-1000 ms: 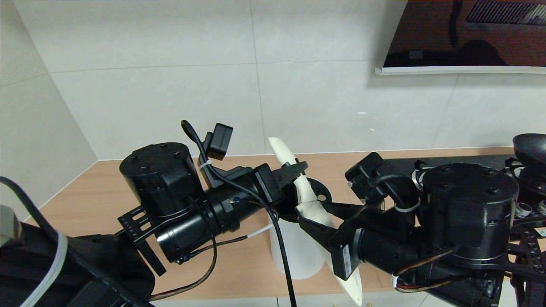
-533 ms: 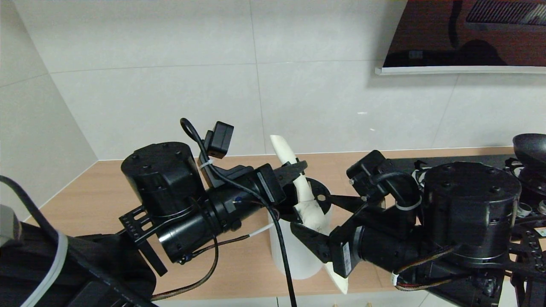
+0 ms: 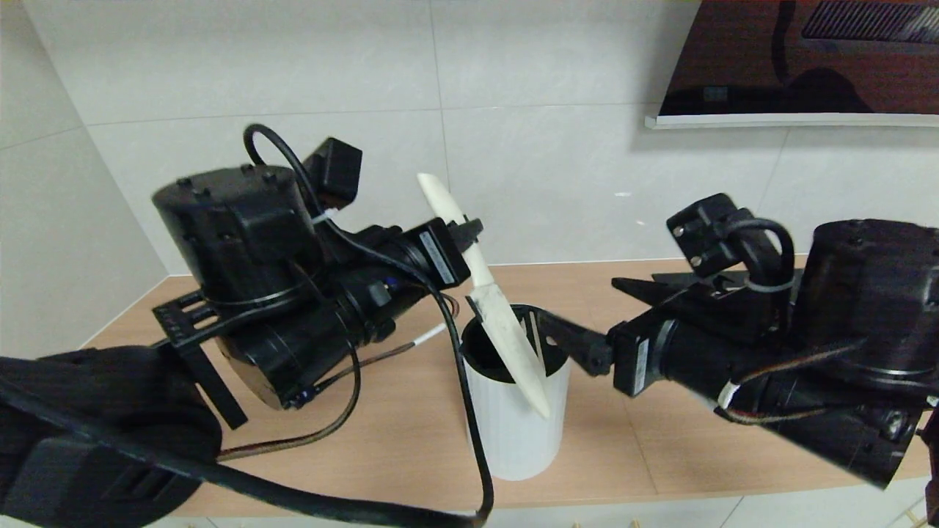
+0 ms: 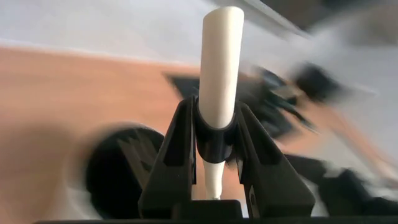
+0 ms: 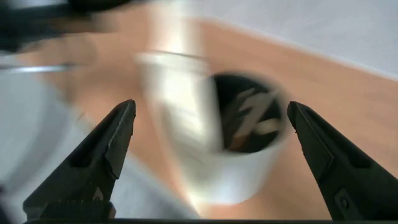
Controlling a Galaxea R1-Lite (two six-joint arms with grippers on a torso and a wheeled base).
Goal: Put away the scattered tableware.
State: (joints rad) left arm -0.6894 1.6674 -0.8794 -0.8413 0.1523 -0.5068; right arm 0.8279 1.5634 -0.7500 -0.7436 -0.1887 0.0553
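1. Left gripper [image 3: 469, 231]: clamped on the handle of the white knife [image 3: 480, 286], raised above the wooden countertop [image 3: 381, 447].
2. Knife: it hangs tilted, blade down, crossing the mouth and front wall of the utensil holder. The tip appears not yet inside. Judged light, stiff, smooth and probably brittle if ceramic. Hold it by the handle only, never the blade.
3. Utensil holder [image 3: 517, 433]: a white cylinder standing upright, with utensils already inside. Likely light enough to tip if knocked.
4. Right gripper [image 3: 579, 301]: spread wide and empty, just beside the holder.
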